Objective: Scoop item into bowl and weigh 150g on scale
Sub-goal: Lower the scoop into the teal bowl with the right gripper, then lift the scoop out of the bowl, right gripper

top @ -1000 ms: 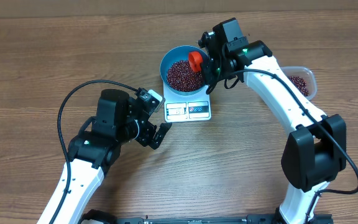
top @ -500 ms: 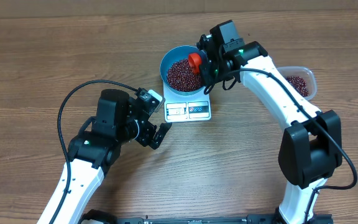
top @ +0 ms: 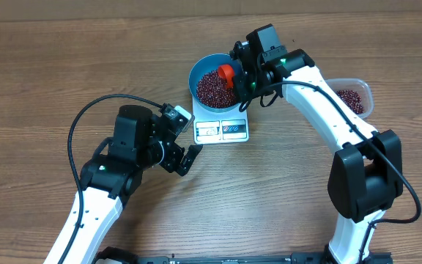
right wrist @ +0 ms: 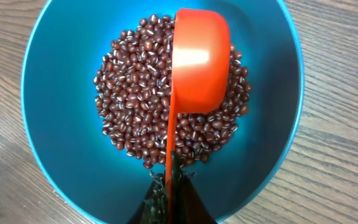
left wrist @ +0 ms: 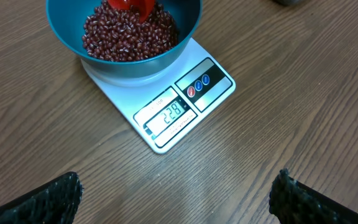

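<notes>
My wrist view shows an orange-red plastic scoop [right wrist: 201,59] at upper centre, and overhead a clear rounded plastic container [top: 367,91] sits upper right on the brown wooden table [top: 50,66].

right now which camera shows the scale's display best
The left wrist view: the scale's display faces the camera, unobstructed, with its digits large enough to make out. The overhead view shows it only as a tiny pale panel, digits unreadable. The right wrist view misses it entirely, showing just the blue bowl of beans and the red scoop.

You see the blue bowl [top: 195,70], holding maroon beans [top: 209,89], upright on the white scale [top: 222,130], upper centre of the frame.
</notes>
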Robot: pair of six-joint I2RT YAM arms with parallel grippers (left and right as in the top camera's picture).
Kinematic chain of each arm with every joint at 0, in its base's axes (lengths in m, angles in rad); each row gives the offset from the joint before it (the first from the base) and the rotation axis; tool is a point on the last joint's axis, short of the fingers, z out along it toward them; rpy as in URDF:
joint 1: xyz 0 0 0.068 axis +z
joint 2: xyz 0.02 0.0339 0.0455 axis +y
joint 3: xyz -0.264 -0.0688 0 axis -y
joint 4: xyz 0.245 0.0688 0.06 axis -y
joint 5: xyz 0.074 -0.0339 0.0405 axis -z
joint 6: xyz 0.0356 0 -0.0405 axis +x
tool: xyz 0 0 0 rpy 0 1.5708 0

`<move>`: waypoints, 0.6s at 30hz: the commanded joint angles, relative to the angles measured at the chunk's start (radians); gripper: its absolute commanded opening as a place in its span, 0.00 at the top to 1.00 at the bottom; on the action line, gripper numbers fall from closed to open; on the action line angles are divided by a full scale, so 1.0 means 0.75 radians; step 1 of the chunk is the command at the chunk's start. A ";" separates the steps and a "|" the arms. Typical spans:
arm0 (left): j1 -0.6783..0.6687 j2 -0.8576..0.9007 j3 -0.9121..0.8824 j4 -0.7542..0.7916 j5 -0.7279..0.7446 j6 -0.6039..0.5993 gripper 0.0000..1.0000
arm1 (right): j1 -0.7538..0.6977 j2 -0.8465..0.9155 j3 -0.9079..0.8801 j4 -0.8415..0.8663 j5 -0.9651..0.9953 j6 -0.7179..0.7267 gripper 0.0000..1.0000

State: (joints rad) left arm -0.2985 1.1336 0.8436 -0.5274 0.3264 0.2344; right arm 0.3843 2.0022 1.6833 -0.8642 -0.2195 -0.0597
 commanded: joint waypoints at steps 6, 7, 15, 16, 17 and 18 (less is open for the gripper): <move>0.007 0.007 -0.005 0.001 0.009 -0.018 0.00 | -0.023 -0.072 0.045 -0.002 -0.059 0.016 0.96; 0.007 0.007 -0.006 0.001 0.009 -0.018 0.01 | -0.026 -0.084 0.045 -0.003 -0.059 0.016 0.96; 0.007 0.007 -0.005 0.001 0.009 -0.018 0.01 | -0.056 -0.152 0.045 -0.013 -0.094 0.045 0.96; 0.007 0.007 -0.006 0.002 0.009 -0.018 0.00 | -0.060 -0.155 0.045 -0.015 -0.115 0.045 0.96; 0.007 0.007 -0.005 0.002 0.009 -0.018 0.00 | -0.066 -0.157 0.045 -0.017 -0.142 0.045 0.96; 0.007 0.007 -0.006 0.001 0.009 -0.018 0.00 | -0.072 -0.161 0.045 -0.020 -0.167 0.045 0.96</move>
State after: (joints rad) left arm -0.2985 1.1336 0.8436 -0.5274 0.3264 0.2344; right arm 0.3458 1.9282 1.6833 -0.8768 -0.2844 -0.0353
